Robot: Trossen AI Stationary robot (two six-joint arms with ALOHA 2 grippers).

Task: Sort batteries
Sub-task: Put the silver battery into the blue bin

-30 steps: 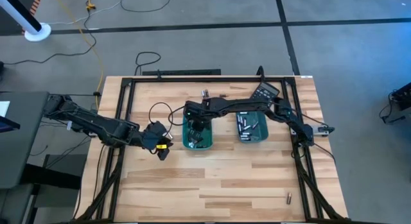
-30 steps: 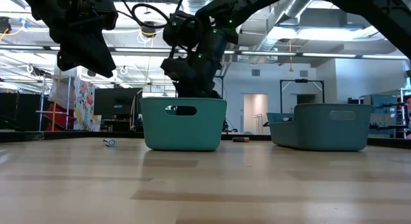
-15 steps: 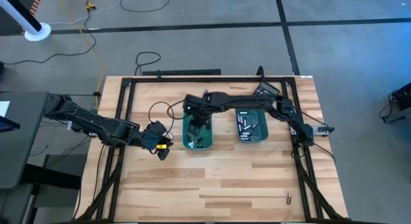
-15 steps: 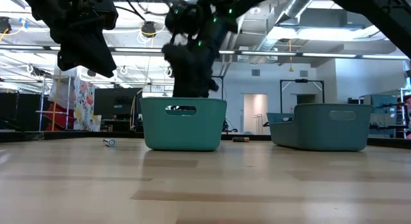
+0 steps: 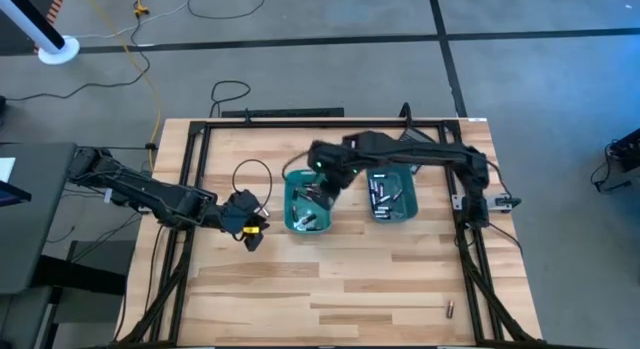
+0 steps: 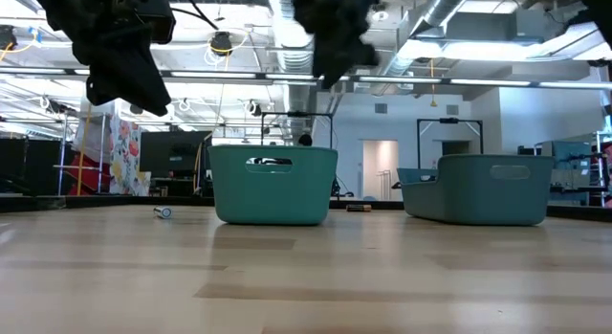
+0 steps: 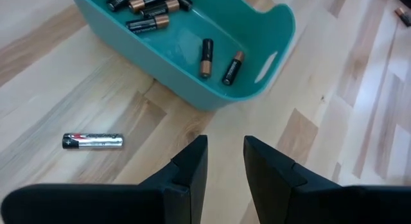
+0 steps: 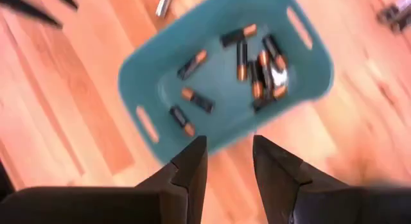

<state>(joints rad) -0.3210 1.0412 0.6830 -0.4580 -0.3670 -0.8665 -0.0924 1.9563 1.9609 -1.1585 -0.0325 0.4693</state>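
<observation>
Right hand over left tray, loose battery (image 7: 92,141) beside.

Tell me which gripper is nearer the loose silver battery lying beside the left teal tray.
Left. The left gripper hovers just off that battery on the table, while the right gripper is above the tray, on the battery's far side.

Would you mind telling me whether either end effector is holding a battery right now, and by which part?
Neither holds anything: the left end effector and right end effector both show empty gaps between their fingers.

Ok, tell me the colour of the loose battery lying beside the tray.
Silvery with a dark end, the loose battery shows best in the left wrist view.
</observation>
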